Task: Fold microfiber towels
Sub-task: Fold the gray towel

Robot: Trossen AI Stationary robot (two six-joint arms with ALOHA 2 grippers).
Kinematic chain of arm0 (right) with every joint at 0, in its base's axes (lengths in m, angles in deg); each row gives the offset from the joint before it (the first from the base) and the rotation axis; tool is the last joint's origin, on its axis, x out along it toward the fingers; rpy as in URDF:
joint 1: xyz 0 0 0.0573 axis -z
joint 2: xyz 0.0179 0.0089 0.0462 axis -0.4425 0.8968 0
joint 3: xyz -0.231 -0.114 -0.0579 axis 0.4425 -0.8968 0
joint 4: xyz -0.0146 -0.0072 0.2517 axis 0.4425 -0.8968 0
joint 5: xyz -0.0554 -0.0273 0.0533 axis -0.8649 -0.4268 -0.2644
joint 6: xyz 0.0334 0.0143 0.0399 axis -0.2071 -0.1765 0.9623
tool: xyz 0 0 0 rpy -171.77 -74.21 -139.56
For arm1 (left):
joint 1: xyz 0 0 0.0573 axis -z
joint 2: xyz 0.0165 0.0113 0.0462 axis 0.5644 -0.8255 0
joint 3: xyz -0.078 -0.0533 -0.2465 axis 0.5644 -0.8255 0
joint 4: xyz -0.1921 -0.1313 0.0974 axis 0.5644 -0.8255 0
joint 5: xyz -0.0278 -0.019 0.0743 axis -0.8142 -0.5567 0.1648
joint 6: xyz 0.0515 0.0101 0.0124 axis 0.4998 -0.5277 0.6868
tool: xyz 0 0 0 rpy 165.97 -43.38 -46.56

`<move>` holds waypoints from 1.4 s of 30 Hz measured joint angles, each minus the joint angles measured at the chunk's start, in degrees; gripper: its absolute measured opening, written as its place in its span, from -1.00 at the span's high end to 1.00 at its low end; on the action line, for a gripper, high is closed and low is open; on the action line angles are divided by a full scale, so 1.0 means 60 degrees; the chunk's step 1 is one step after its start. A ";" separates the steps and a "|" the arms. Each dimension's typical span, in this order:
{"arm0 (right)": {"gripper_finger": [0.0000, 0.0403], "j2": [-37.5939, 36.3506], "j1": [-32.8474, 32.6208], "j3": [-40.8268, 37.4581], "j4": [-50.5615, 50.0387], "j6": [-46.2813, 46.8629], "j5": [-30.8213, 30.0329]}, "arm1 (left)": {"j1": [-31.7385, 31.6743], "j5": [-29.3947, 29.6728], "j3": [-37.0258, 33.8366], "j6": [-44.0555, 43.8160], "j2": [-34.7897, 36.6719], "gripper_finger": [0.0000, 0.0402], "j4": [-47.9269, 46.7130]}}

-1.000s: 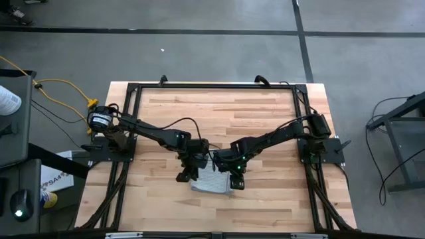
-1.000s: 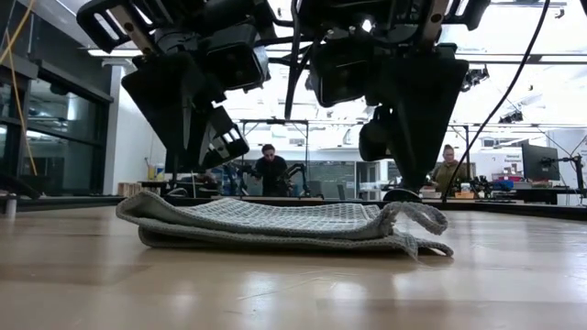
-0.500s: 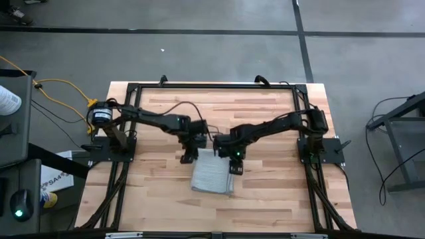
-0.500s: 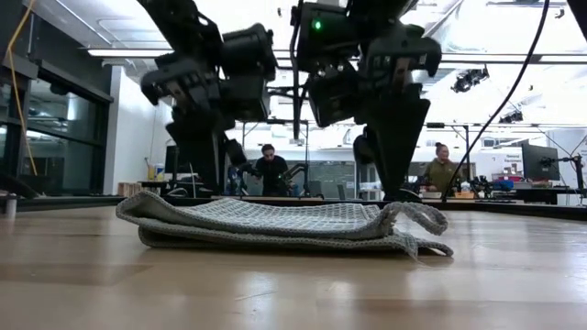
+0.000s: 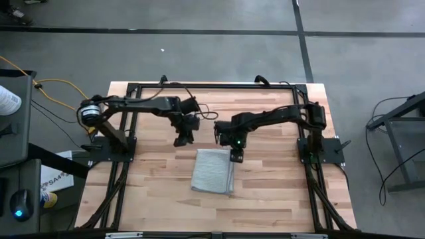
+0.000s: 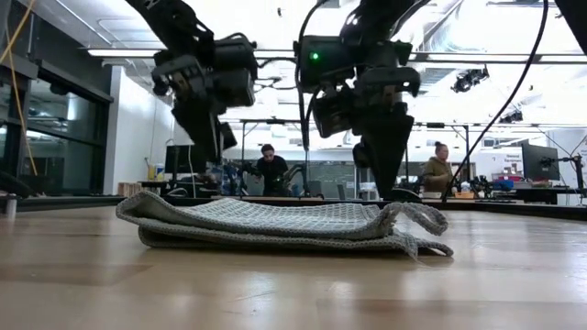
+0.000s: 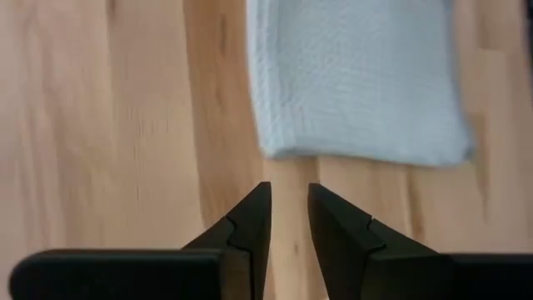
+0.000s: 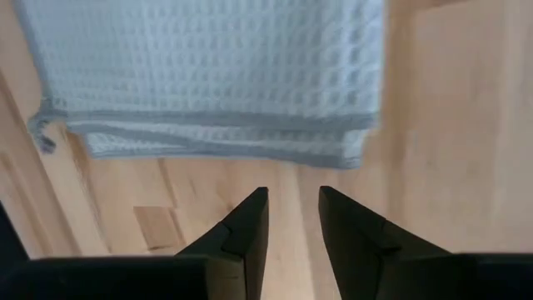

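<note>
The light grey ribbed towel (image 5: 213, 171) lies folded in several layers, flat on the wooden table near its middle. It also shows in the low view (image 6: 275, 225), with its rumpled edges at one end (image 6: 417, 220). My left gripper (image 5: 179, 141) hangs above the table, beyond the towel's far left corner, and is slightly open and empty (image 7: 289, 196). My right gripper (image 5: 236, 157) hangs just beyond the towel's far right corner, also slightly open and empty (image 8: 293, 200). Both wrist views look down on the towel (image 7: 358, 75) (image 8: 208, 67).
A black metal frame (image 5: 212, 86) runs round the tabletop, with the arm bases at the left (image 5: 109, 143) and right (image 5: 319, 146) edges. Bare wood lies near and far of the towel. People (image 6: 271, 170) sit in the room beyond the table.
Both grippers have drawn back from over the towel toward the table's far edge. The towel has stayed where it was, folded on the table.
</note>
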 joint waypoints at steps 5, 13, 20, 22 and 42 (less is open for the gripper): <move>0.50 0.0000 0.0435 0.0000 0.0383 -0.0277 0.0240 | -0.0213 -0.0518 -0.0049 0.0752 0.0557 0.58 -0.0019; 0.50 0.0000 0.0838 0.0000 0.0940 -0.0715 0.0482 | -0.0262 -0.0812 -0.1279 0.1641 0.0659 0.58 0.1803; 0.50 0.0000 0.1105 0.0000 0.1218 -0.0834 0.0672 | -0.0602 -0.1471 -0.1947 0.1707 0.0659 0.58 0.3539; 0.50 0.0049 0.1132 0.0003 0.1255 -0.0740 0.0670 | -0.0835 -0.1798 -0.2012 0.1712 0.0659 0.58 0.3609; 0.18 0.0695 0.1364 0.0003 0.1760 -0.0413 0.1451 | -0.1570 -0.3469 -0.2120 0.1377 -0.0710 0.58 0.4583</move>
